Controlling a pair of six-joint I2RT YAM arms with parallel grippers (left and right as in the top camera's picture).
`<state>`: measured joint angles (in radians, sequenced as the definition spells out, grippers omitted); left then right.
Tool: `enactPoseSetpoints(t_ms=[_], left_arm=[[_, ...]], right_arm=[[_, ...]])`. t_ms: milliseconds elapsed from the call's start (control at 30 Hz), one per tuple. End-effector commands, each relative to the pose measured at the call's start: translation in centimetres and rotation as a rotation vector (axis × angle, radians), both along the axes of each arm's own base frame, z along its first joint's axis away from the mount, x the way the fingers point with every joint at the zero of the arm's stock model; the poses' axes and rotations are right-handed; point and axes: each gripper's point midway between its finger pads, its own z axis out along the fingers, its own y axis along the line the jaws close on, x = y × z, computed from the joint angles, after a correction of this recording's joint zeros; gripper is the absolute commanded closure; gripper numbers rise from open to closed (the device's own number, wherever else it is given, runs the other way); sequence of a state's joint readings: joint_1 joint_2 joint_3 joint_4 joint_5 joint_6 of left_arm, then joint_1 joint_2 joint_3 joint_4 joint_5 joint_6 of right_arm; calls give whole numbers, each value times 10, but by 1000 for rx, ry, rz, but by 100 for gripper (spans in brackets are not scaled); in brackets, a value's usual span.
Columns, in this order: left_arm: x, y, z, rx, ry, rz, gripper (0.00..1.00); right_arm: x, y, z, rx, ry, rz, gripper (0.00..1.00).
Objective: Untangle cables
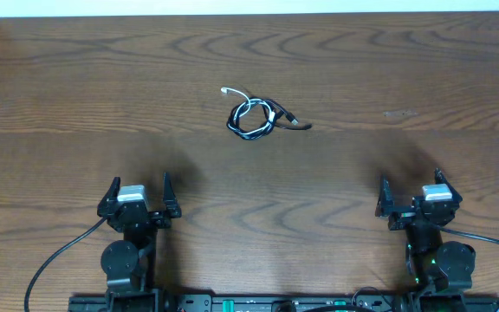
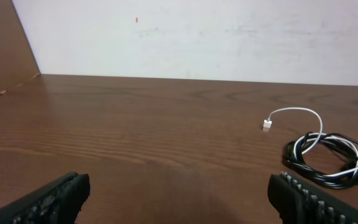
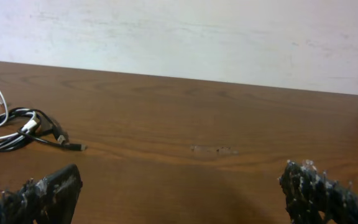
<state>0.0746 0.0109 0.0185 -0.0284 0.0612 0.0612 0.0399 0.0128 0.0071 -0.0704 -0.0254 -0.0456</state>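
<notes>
Cables [image 1: 254, 119] knotted toward far edge; both grippers wide, nothing held

Black cord [image 1: 239, 127] and white cord [image 1: 248, 106] lie coiled together in one small loop on the table [image 1: 388, 69], around mid-width and nearer the far edge than the near one. White plug end [image 1: 224, 91] trails out on the left side of the bundle. A black plug end [image 1: 301, 126] pokes out on the right. Left gripper [image 1: 140, 180] sits near the near edge, left side, jaws spread wide, empty. Right gripper [image 1: 410, 178] sits near the near edge, right side, jaws likewise wide, empty. Both are well apart from the bundle. A pale wall [image 2: 197, 37] stands beyond the far edge.
</notes>
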Motion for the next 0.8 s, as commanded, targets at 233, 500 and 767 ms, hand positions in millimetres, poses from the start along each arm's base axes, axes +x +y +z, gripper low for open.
enactPoseSetpoints(t_ms=[233, 500, 767], left_arm=[[-1, -1, -15, 14, 46, -4, 4], [-2, 6, -16, 19, 52, 31, 3], [-3, -10, -12, 3, 81, -57, 4]], right_arm=[[0, 0, -1, -16, 1, -4, 1], [-1, 9, 1, 37, -1, 48, 1], [-4, 30, 12, 158, -21, 168, 1]])
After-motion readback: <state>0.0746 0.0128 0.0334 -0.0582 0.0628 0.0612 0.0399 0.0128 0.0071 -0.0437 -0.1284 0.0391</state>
